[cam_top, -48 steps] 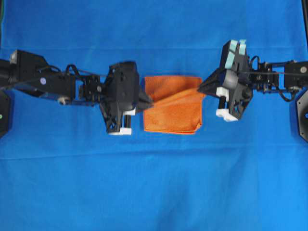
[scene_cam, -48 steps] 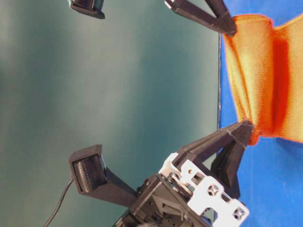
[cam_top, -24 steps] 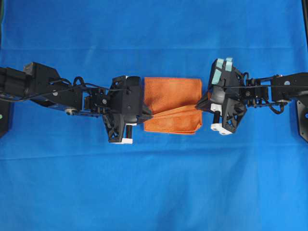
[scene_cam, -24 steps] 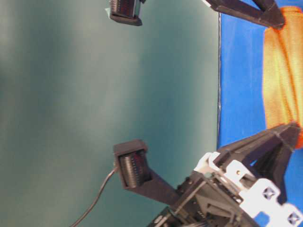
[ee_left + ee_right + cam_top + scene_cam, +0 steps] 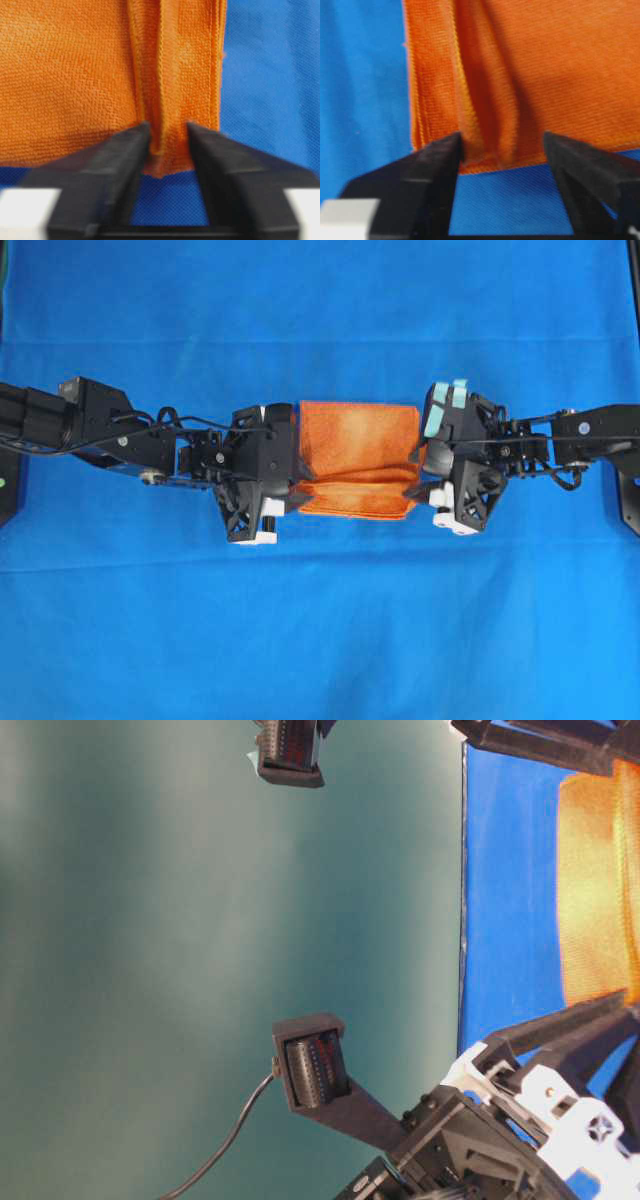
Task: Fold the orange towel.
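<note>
Both end effectors sit at the ends of the orange towel [image 5: 357, 458] in the overhead view: the left end effector [image 5: 297, 490] at its left edge, the right end effector [image 5: 418, 483] at its right edge, each near the towel's lower part. The towel lies on the blue cloth [image 5: 320, 620] covering the desk, folded into a wide rectangle with a raised crease running across between the two end effectors.

From table level, the towel [image 5: 598, 890] appears as a flat orange band on the blue cloth [image 5: 505, 900], with one dark finger [image 5: 560, 1028] at its lower end and another arm's fingers [image 5: 540, 740] at the top edge of the view.

Seen from the left wrist, the left end effector [image 5: 167, 150] is clenched on a narrow ridge of the towel [image 5: 75, 75], both fingers pressing the fabric at the towel's edge.

Seen from the right wrist, the right end effector [image 5: 502, 155] stands released, its fingers spread on either side of a loose wrinkle of the towel [image 5: 545, 65]; the left finger [image 5: 435, 175] touches the fabric, the right one sits apart.
</note>
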Motion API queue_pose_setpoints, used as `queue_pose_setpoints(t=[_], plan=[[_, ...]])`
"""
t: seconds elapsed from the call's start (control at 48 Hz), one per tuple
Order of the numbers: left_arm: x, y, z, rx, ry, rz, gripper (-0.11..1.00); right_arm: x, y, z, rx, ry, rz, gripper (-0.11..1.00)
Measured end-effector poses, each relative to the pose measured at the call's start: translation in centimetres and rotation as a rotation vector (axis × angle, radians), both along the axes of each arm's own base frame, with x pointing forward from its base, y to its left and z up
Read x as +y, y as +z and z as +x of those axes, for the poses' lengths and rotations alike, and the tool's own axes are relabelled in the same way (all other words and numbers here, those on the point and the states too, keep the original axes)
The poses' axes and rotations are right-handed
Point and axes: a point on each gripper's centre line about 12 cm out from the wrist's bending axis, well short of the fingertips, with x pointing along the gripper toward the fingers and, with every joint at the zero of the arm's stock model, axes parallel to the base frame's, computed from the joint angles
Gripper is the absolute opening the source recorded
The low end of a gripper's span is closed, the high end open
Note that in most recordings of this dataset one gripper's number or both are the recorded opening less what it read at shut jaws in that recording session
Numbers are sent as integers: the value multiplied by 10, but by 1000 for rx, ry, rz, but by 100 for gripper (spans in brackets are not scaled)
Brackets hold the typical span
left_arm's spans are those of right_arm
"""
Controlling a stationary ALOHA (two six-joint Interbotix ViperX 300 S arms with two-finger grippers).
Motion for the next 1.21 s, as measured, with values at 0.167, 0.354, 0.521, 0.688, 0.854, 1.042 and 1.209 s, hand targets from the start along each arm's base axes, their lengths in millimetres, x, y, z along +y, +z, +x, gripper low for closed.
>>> queue_pose_setpoints(t=[0.167, 0.354, 0.521, 0.688, 0.854, 1.042, 1.209], plan=[[0, 10, -2, -14, -2, 2, 80, 0, 6, -2, -3, 0, -2, 60], [0, 40, -16, -49, -8, 6, 74, -1, 40, -10, -49, 1, -20, 60], [0, 70, -36, -114, -9, 7, 72, -2, 77, -25, -112, 10, -52, 60], [0, 93, -58, -175, -9, 7, 71, -3, 102, -46, -177, 24, -95, 60], [1, 106, -86, -229, -7, 5, 71, -3, 123, -71, -275, 31, -123, 60], [2, 114, -125, -314, -4, 7, 71, -3, 137, -102, -386, 32, -146, 60], [3, 125, -158, -403, 0, 8, 71, -3, 129, -125, -434, 33, -161, 60]])
